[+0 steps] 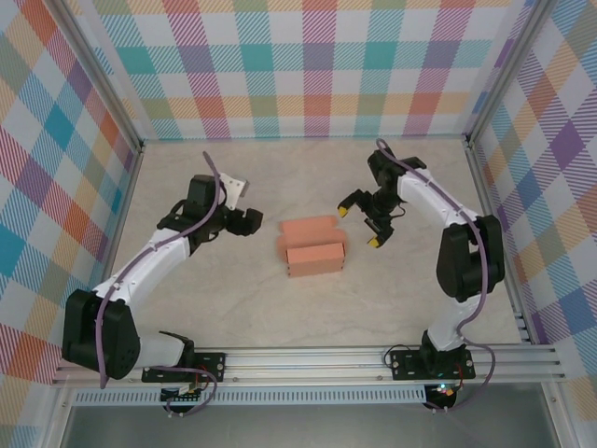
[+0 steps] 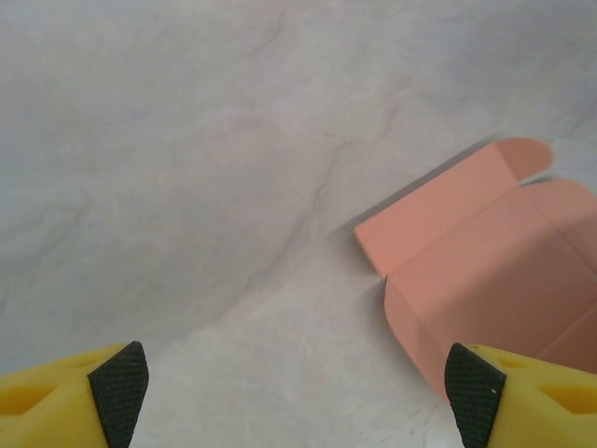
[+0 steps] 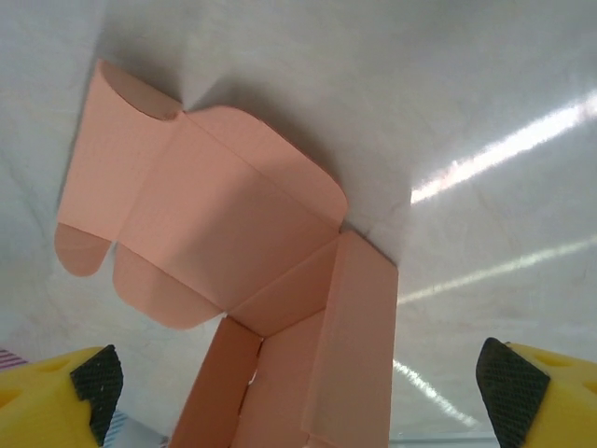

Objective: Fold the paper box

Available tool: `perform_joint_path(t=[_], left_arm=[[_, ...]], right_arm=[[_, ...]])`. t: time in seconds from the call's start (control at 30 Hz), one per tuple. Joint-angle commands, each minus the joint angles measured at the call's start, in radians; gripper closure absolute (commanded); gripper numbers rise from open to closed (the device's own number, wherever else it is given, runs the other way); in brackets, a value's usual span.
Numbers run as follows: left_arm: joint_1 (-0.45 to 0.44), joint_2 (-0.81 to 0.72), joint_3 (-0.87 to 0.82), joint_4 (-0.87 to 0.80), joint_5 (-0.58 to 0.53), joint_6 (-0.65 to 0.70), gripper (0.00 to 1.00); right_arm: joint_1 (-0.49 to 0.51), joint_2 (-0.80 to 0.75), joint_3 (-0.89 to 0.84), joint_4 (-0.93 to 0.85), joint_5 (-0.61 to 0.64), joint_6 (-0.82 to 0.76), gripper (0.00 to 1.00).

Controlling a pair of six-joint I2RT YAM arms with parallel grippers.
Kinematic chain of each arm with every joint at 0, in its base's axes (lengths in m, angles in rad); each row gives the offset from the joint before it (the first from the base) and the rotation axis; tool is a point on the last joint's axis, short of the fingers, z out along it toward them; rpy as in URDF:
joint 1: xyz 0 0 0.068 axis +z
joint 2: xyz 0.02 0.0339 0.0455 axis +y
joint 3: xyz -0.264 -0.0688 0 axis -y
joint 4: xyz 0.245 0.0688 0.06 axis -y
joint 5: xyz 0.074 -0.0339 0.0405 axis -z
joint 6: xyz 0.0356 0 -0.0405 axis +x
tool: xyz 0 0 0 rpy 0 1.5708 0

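1. The left claw (image 1: 250,222) is hovering just left of the paper box (image 1: 312,247), its yellow fingers (image 2: 56,397) standing wide apart over bare tabletop (image 1: 233,308) and gripping nothing.
2. The paper box is lying about midway between the tabletop's left and right edges, partly folded, its lid flap spreading towards the far edge.
3. The right claw (image 1: 360,227) is hanging just right of the box, jaws spread wide and holding nothing.
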Motion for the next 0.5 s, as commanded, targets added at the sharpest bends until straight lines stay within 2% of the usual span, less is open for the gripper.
perform_joint_path(t=[0.0, 0.1, 0.17, 0.23, 0.3, 0.37, 0.4, 0.47], left_arm=[[0.014, -0.033, -0.081, 0.120, 0.005, -0.247, 0.15], [0.010, -0.020, -0.152, 0.264, 0.194, -0.330, 0.15], [-0.001, -0.025, -0.188, 0.337, 0.277, -0.333, 0.15], [-0.031, -0.053, -0.220, 0.392, 0.353, -0.256, 0.14], [-0.083, -0.094, -0.246, 0.412, 0.416, -0.111, 0.12], [-0.132, -0.130, -0.280, 0.435, 0.445, 0.019, 0.09], [-0.157, -0.140, -0.305, 0.457, 0.457, 0.077, 0.03], [-0.206, -0.130, -0.327, 0.459, 0.437, 0.154, 0.00]], right_arm=[[0.029, -0.128, -0.151, -0.005, -0.129, 0.341, 0.00], [0.054, -0.208, -0.268, 0.129, -0.185, 0.542, 0.03], [0.059, -0.220, -0.264, 0.156, -0.172, 0.589, 0.03], [0.060, -0.204, -0.242, 0.134, -0.159, 0.615, 0.04], [0.064, -0.179, -0.237, 0.149, -0.181, 0.634, 0.05], [0.071, -0.157, -0.237, 0.164, -0.195, 0.645, 0.06], [0.071, -0.150, -0.237, 0.165, -0.197, 0.646, 0.06], [0.069, -0.147, -0.243, 0.172, -0.192, 0.643, 0.07]])
